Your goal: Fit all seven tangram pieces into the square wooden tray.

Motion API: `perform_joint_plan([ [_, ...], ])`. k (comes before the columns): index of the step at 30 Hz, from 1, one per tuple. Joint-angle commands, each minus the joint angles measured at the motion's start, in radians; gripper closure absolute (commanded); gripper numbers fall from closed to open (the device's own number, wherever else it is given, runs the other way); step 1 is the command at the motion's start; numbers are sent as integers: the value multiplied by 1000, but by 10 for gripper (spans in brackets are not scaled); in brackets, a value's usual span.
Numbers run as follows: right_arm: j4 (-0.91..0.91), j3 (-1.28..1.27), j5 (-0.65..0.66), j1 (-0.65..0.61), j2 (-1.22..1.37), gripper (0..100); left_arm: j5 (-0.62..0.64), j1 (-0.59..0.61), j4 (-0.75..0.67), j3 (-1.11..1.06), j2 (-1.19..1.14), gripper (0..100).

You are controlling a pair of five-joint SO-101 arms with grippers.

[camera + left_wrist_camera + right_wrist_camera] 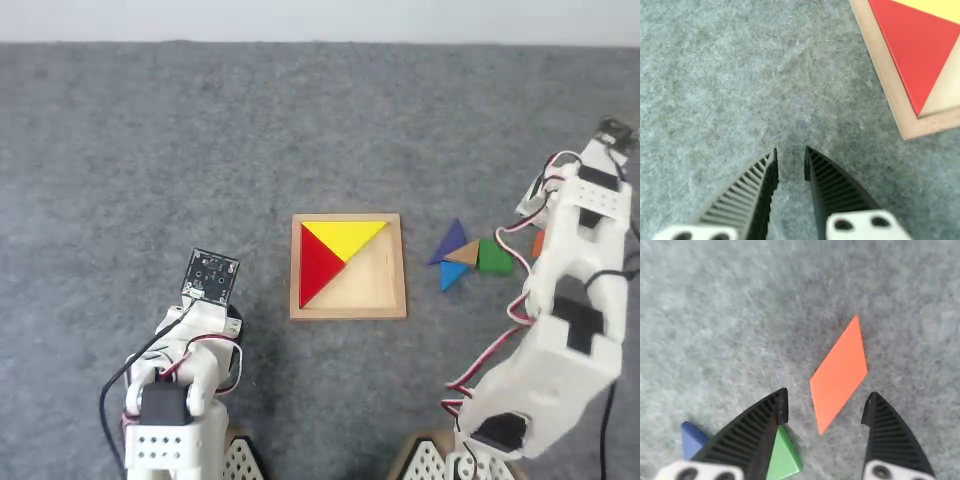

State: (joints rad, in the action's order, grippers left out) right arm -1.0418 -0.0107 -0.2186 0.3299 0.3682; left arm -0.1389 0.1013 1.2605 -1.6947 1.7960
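The square wooden tray lies mid-table with a yellow triangle and a red triangle fitted in it. To its right lie a purple triangle, a brown triangle, a green square and a light blue triangle. An orange parallelogram lies flat on the carpet. My right gripper hovers open over it, one finger on each side of its near end. My left gripper is slightly open with nothing in it, over bare carpet near the tray's corner.
Grey carpet covers the whole table. The right arm stands over the orange parallelogram and hides most of it in the high view. The green square sits close beside a right finger. The left arm stays at the front left.
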Motion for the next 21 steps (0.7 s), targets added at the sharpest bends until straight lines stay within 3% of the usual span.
perform_joint_plan([
  [1, -74, 157, -29, 16, 64, 746, -11, 2, 3, 12, 21, 914],
  [16, -91, 233, -61, 114, 119, 746, -11, 2, 3, 12, 21, 914],
  [21, -85, 241, -17, 90, 179, 746, -11, 2, 3, 12, 21, 914],
])
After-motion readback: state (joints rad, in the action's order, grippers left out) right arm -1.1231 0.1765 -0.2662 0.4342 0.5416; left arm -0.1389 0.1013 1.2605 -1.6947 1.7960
